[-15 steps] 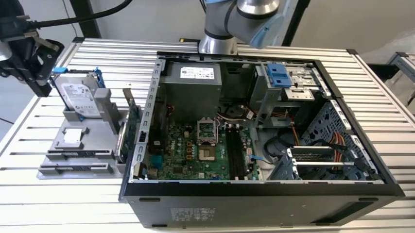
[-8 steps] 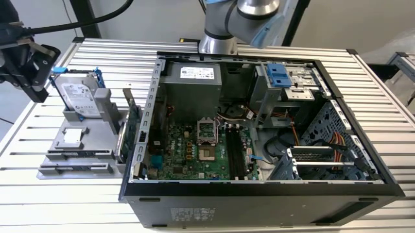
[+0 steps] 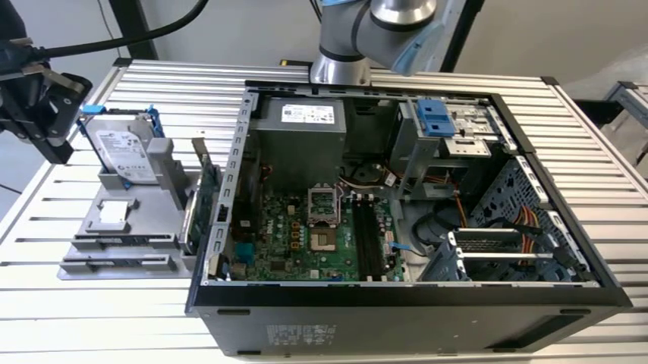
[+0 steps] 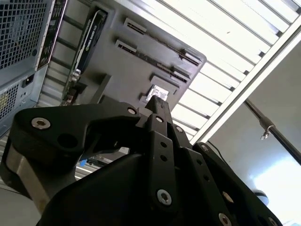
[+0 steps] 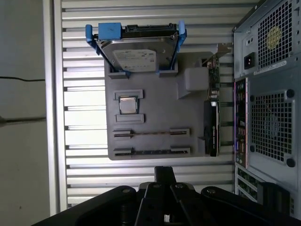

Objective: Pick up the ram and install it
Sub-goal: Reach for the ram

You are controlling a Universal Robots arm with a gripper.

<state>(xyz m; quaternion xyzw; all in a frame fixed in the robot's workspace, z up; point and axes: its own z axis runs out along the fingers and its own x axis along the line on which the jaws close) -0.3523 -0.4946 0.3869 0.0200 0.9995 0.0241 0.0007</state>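
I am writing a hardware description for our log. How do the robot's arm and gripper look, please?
The arm is silver-grey metal with rounded joints and a light blue cap. The gripper is matte black, built of angular linked bars with round silver screw heads. A thick black cable runs toward it in the exterior view.

Robotics lab bench, slotted aluminium table [image 3: 102, 303], opened computer tower [image 3: 405, 318], grey parts fixture [image 5: 160, 113]

Matt black tool [image 5: 162, 171], ribbed metal table [image 3: 587, 144]
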